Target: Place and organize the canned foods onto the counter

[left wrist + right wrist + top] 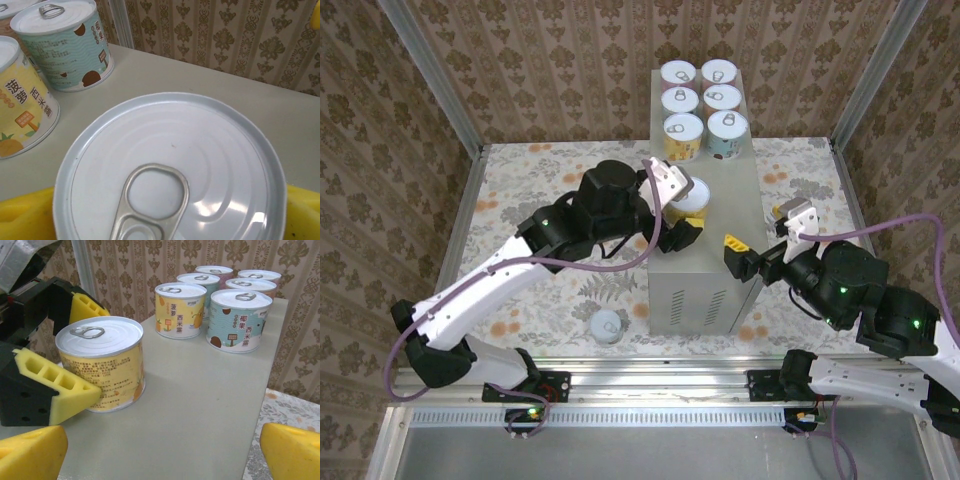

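On the grey counter [735, 190], toward its near half, stands the yellow-labelled can [102, 365], well apart from the six cans [705, 105] ranked in pairs at the far end. The eighth can [607, 326] sits down on the floral floor [520, 180]. We judge these tins rigid, fairly heavy if full, and smooth-walled, so we would take them across the side wall, not by the pull tab. The left gripper [680, 208] does so, its yellow foam pads [55, 390] closed against both sides. The right gripper [765, 232] hangs spread wide at the counter's right edge, holding nothing.
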